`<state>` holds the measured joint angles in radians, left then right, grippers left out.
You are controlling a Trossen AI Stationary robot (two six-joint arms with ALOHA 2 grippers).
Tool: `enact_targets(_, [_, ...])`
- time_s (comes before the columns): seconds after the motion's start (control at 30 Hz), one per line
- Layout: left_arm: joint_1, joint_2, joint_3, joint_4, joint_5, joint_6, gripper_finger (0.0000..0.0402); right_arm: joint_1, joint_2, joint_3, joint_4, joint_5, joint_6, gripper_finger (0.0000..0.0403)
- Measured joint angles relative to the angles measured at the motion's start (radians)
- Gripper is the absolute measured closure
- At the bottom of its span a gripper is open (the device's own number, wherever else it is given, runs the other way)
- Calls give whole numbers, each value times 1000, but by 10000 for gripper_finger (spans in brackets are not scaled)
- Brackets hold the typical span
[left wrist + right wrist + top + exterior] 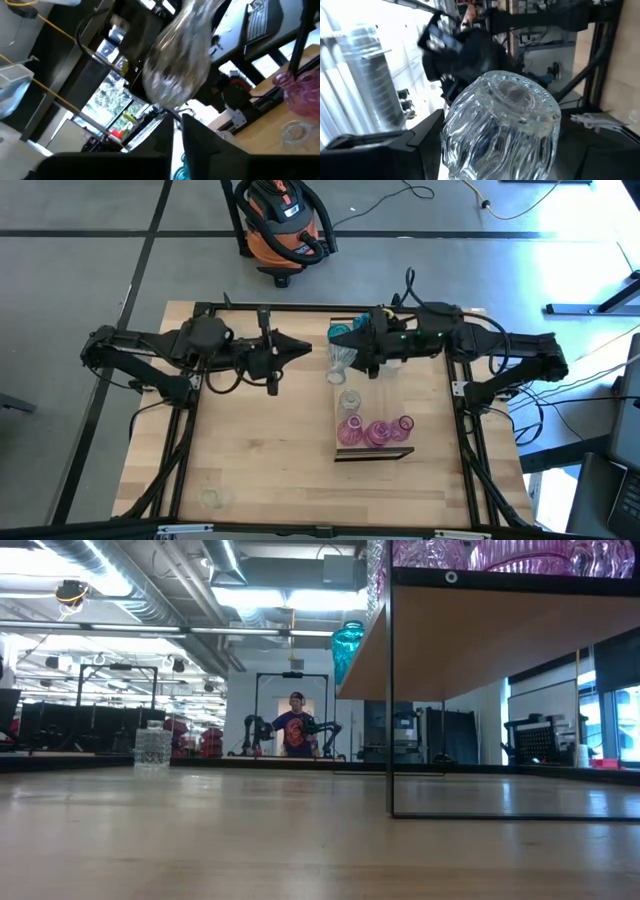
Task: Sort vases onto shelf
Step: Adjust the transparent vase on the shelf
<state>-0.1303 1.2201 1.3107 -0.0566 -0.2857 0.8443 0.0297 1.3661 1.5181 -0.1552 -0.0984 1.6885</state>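
The right gripper (350, 352), at twelve o'clock over the long light-wood shelf (385, 395), clamps a ribbed clear glass vase (500, 130). The left gripper (300, 351), seemingly closed and empty, waits just left of the right one. Next: passing the vase to the left gripper.

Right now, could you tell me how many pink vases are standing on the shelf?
3, clustered at the shelf's dark-edged end: one on the left, one in the middle, one on the right. The right arm covers the far end, so another could be hidden there.
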Motion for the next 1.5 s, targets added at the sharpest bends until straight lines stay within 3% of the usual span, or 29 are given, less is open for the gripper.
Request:
enact_targets(0.27, [-8, 15, 3, 28, 14, 10, 243, -38, 10, 0, 31, 18, 29, 151])
enact_targets(0.4, [-21, 9, 3, 87, 55, 122, 185, -39, 14, -1, 27, 28, 36, 151])
enact_targets(0.7, [-16, 98, 3, 236, 144, 196, 122, -37, 40, -9, 42, 46, 63, 150])
enact_targets(0.87, [-17, 146, 3, 345, 173, 225, 121, -36, 58, -9, 54, 53, 70, 150])
enact_targets(1.07, [-17, 151, 3, 349, 163, 224, 140, -36, 61, -9, 65, 54, 73, 150])
enact_targets(1.23, [-17, 151, 3, 346, 91, 222, 183, -36, 67, -9, 92, 53, 80, 150])
enact_targets(1.5, [-18, 149, 3, 360, 63, 222, 277, -23, 71, -9, 97, 54, 83, 150])
